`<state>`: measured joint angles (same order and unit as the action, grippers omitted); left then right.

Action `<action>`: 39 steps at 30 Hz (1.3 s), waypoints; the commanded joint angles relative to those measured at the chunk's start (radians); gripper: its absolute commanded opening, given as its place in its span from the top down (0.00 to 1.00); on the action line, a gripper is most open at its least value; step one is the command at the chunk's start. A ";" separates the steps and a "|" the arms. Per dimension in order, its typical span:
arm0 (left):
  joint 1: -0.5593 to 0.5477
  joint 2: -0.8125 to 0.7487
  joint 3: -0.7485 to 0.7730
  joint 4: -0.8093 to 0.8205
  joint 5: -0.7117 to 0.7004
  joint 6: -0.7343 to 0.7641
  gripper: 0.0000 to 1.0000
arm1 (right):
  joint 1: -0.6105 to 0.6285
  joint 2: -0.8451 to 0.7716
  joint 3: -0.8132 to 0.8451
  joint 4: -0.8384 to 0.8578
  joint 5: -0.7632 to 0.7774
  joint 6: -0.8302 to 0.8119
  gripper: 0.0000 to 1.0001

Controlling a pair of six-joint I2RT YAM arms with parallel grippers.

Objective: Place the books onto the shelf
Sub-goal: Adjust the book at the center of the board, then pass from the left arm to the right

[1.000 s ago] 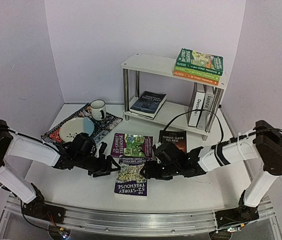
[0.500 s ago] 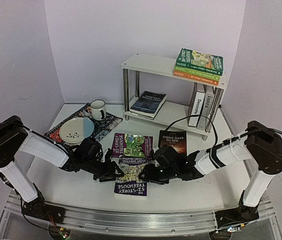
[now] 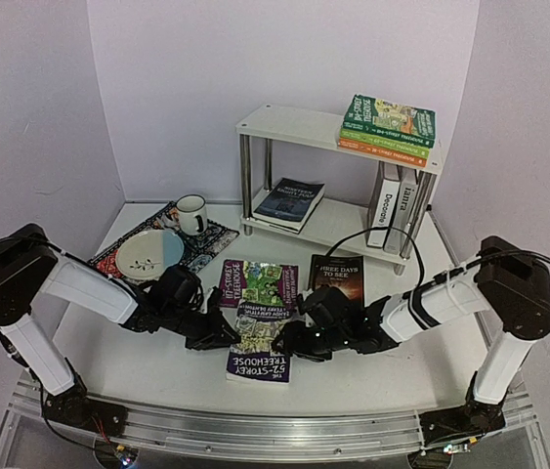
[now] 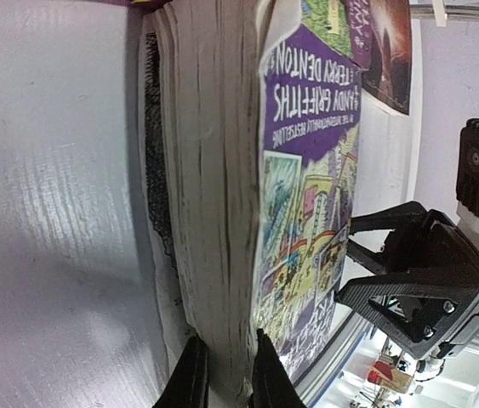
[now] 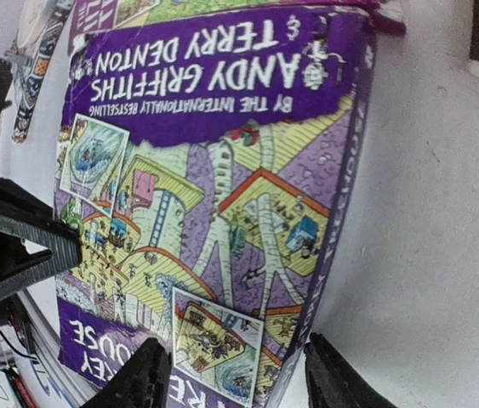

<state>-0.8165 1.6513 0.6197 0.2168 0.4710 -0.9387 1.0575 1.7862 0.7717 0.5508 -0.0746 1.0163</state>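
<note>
A purple cartoon book (image 3: pixel 259 350) lies flat near the table's front. My left gripper (image 3: pixel 222 334) is shut on its left page edge; in the left wrist view the fingers (image 4: pixel 228 378) pinch the page block (image 4: pixel 213 170). My right gripper (image 3: pixel 290 344) is at the book's spine side, open. Its fingers (image 5: pixel 235 378) straddle the spine corner of the cover (image 5: pixel 222 170), one over the cover and one over the table. A purple-green book (image 3: pixel 260 281) and a black book (image 3: pixel 337 277) lie behind. The white shelf (image 3: pixel 294 125) stands at the back.
On the shelf's top board sits a stack of books (image 3: pixel 387 125). The lower board holds a dark book (image 3: pixel 289 202) and upright white books (image 3: pixel 392 205). A plate (image 3: pixel 150 252) and mug (image 3: pixel 191 213) rest on a patterned placemat (image 3: pixel 211 239) at the left.
My left arm has moved right to the purple book and its gripper has closed on the page edge. My right gripper has moved in at the spine side. The book has shifted slightly.
</note>
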 commanded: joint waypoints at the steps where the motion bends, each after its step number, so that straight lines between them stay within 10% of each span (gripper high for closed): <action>1: -0.006 -0.089 0.046 0.058 0.031 0.035 1.00 | -0.006 -0.114 -0.013 -0.074 0.043 -0.037 0.37; 10: 0.031 -0.178 0.046 0.058 0.165 0.129 1.00 | -0.155 -0.302 0.058 -0.362 -0.155 -0.256 0.02; 17: 0.031 -0.154 0.109 0.057 0.361 0.236 1.00 | -0.242 -0.305 0.188 -0.611 -0.448 -0.486 0.02; 39: 0.017 -0.189 0.131 0.055 0.596 0.363 1.00 | -0.394 -0.263 0.259 -0.686 -0.787 -0.576 0.15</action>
<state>-0.7911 1.5125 0.6991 0.2015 0.9763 -0.6072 0.6598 1.5037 0.9808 -0.1046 -0.7318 0.4620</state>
